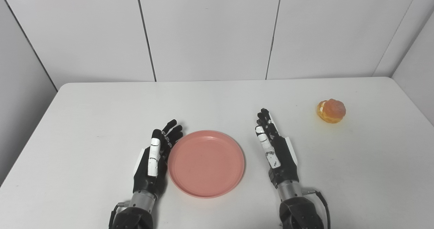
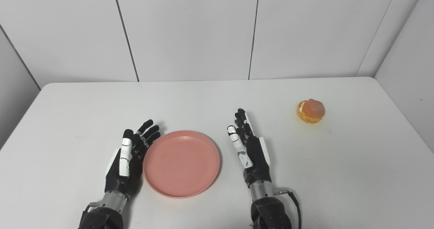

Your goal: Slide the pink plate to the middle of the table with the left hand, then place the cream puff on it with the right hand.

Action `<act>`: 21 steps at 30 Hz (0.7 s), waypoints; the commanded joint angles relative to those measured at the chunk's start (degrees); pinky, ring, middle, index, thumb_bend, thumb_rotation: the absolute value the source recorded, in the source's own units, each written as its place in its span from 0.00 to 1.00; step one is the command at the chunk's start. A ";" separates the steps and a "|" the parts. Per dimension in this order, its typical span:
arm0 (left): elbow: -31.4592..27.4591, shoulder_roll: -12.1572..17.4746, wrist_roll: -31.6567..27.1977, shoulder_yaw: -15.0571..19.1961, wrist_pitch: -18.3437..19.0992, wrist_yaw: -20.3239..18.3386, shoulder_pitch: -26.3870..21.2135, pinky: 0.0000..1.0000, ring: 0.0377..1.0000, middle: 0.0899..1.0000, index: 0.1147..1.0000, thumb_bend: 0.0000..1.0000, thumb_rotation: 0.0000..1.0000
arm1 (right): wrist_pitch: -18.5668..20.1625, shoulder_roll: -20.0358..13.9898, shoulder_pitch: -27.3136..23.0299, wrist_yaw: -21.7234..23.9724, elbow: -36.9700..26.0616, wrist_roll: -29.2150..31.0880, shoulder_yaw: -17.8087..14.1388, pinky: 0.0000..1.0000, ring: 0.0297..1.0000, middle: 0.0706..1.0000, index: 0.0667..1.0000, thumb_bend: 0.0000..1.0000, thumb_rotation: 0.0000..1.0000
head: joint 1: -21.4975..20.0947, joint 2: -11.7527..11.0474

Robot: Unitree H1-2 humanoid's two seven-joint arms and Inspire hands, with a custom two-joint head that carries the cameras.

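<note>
The pink plate (image 1: 206, 163) lies flat on the white table (image 1: 101, 120) near the front middle, between my two hands. My left hand (image 1: 154, 161) is open, palm edge against or very close to the plate's left rim, fingers pointing away. My right hand (image 1: 274, 151) is open and empty, a little to the right of the plate and not touching it. The cream puff (image 1: 331, 110) sits alone on the table at the right, well beyond my right hand. The same scene shows in the right eye view, with the plate (image 2: 181, 163) and the cream puff (image 2: 311, 111).
White wall panels (image 1: 210, 32) stand behind the table's far edge. A side wall (image 1: 417, 66) closes in at the right and another at the left. The table's rounded far corners are in view.
</note>
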 commanded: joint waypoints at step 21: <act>4.86 -0.74 8.55 -1.35 -8.98 2.46 -0.65 0.99 0.95 0.94 0.94 0.63 1.00 | -4.62 -7.29 -6.02 -4.73 3.05 -6.48 -3.96 0.99 1.00 1.00 0.99 0.64 0.83 | -1.62 0.00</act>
